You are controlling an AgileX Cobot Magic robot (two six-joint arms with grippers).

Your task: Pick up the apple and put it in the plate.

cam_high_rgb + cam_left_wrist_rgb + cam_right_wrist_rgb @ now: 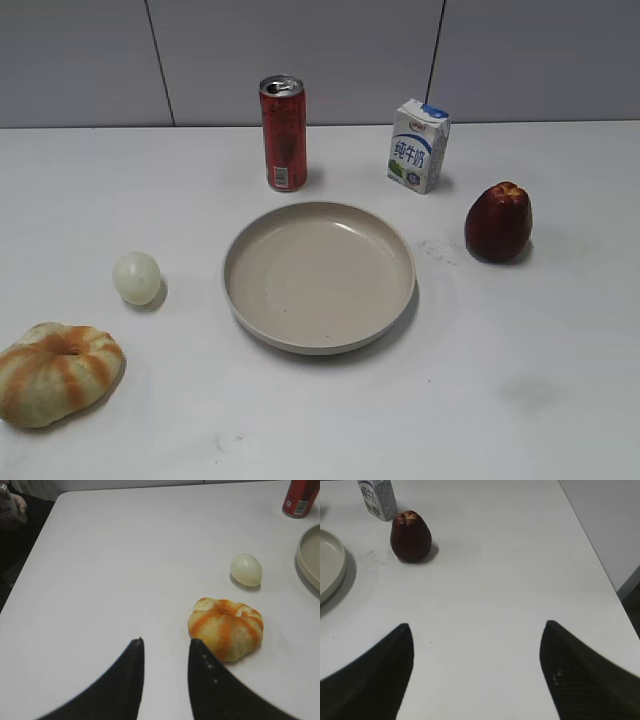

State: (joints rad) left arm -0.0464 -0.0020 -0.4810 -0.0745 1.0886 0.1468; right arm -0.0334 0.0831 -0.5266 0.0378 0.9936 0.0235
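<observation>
The dark red apple point(498, 222) stands upright on the white table, right of the beige plate point(255, 230). The plate is empty. In the right wrist view the apple point(410, 536) is far ahead and to the left of my right gripper point(478, 626), which is open wide and empty; the plate's rim point(335, 570) shows at the left edge. My left gripper point(165, 641) is open with a narrow gap and empty, just left of the bread ring; the plate's edge point(307, 560) shows at the right. Neither gripper shows in the exterior view.
A red can point(283, 133) and a milk carton point(418, 145) stand behind the plate. A small pale ball point(137, 277) and a striped bread ring point(55, 372) lie to the plate's left. The table's right edge point(600, 570) runs near my right gripper.
</observation>
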